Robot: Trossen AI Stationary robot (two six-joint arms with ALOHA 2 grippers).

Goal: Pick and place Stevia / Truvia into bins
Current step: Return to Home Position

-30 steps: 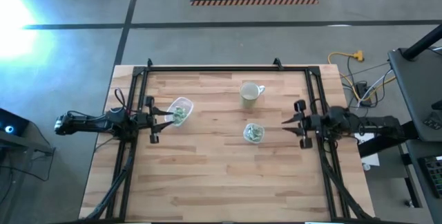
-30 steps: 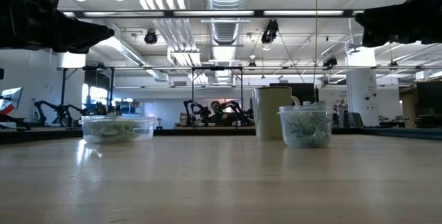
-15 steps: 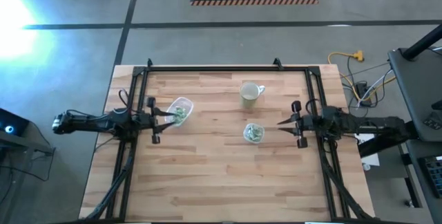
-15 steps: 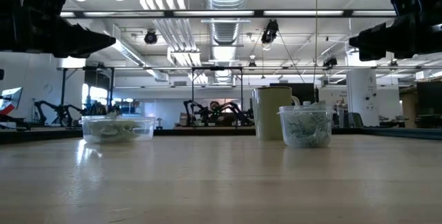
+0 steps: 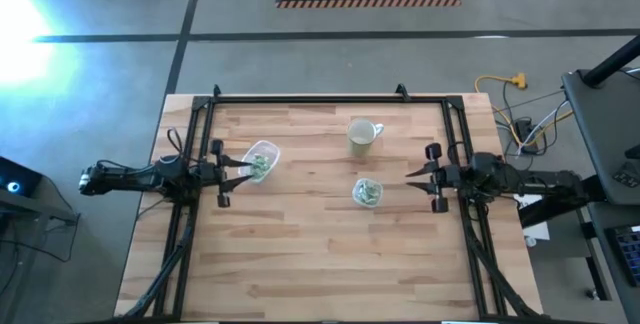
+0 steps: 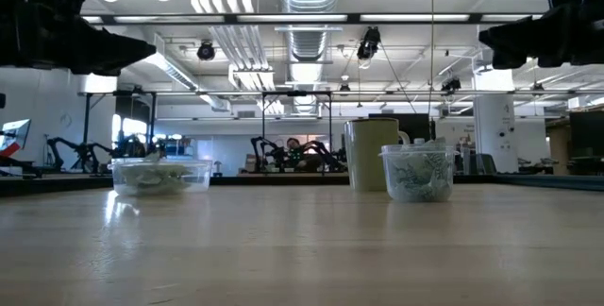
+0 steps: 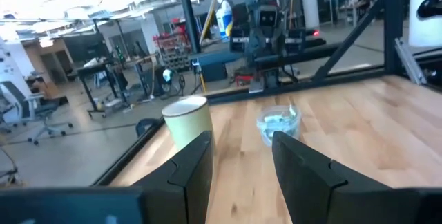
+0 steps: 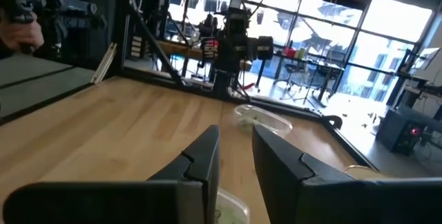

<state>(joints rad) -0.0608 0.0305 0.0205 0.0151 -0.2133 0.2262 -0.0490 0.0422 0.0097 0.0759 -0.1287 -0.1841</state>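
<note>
Fingers [image 7: 193, 175] parted, empty: left gripper [image 5: 238, 172] at wide bin [image 5: 260, 160] left of mug [image 5: 361, 137], right gripper [image 5: 415, 176] facing small bin [image 5: 367, 192] near mug.

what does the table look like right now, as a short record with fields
wide container: left part of the table, packets inside
small cup: near the middle, packets inside
mug: upright, just beyond the small cup
left gripper: open, empty, above the table beside the wide container
right gripper: open, empty, above the table to the right of the small cup
</note>
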